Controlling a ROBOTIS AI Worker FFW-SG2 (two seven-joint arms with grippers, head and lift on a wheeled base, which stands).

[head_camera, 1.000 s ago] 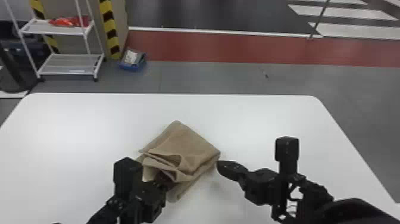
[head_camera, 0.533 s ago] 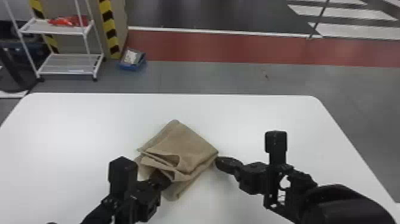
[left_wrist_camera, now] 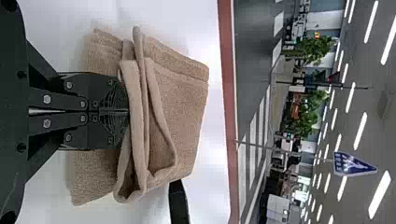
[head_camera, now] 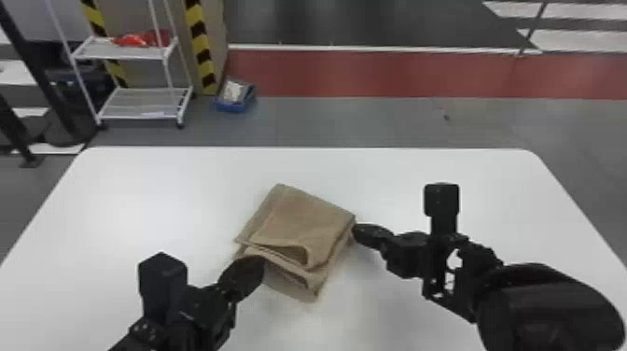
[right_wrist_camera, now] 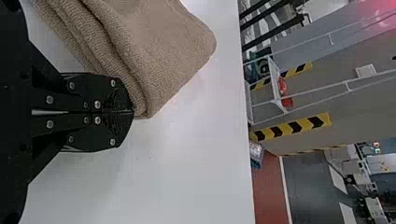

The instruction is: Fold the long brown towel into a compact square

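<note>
Brown terry-cloth towel (head_camera: 303, 219), folded into a thick, roughly square stack, lies approx. mid-table on the white rectangular table w/ rounded corners (head_camera: 140, 196). One corner points to the far side; near side is uneven, w/ loose folds, an open loop & a lower layer sticking out toward the near edge.

Black two-finger L gripper (head_camera: 259, 263) is at the towel's near-left side, tips touching the folds. In L wrist view, L gripper (left_wrist_camera: 127, 112) is clenched, fingers flat together; can't tell if any cloth is pinched btwn the tips.

Black two-finger R gripper (head_camera: 358, 232) is at the towel's right corner, tips against the layered edge. R wrist view: fingers also pressed together; can't tell if cloth is caught.

Beyond the table, far left: white metal shelf rack (head_camera: 140, 109), w/ small blue bin (head_camera: 232, 107) on the floor to its right.
</note>
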